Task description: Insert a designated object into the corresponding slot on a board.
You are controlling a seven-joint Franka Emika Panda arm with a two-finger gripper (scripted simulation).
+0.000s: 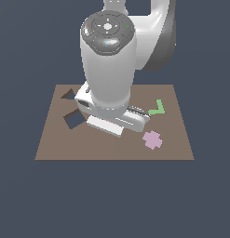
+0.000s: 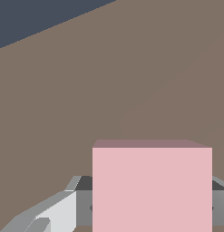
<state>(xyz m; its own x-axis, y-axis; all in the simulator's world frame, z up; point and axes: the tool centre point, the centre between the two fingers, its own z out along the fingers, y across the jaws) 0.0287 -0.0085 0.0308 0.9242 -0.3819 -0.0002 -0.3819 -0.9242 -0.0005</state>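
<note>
The pale pink square tile [image 2: 152,186] sits between my gripper's [image 2: 152,206] two fingers [image 2: 81,201], which press on its sides; the gripper is shut on it. In the exterior view the gripper [image 1: 107,124] is low over the brown board [image 1: 111,149], near its middle, and only a sliver of the tile shows under the hand. The dark diamond-tilted square slot [image 1: 73,119] lies on the board just to the exterior view's left of the gripper, uncovered. I cannot tell whether the tile rests on the board or hangs just above it.
A smaller dark triangular cutout [image 1: 67,94] lies behind the slot. A lilac cross piece [image 1: 152,139] and a green L-shaped piece [image 1: 157,108] lie on the board's right part. The arm's body hides the board's middle rear.
</note>
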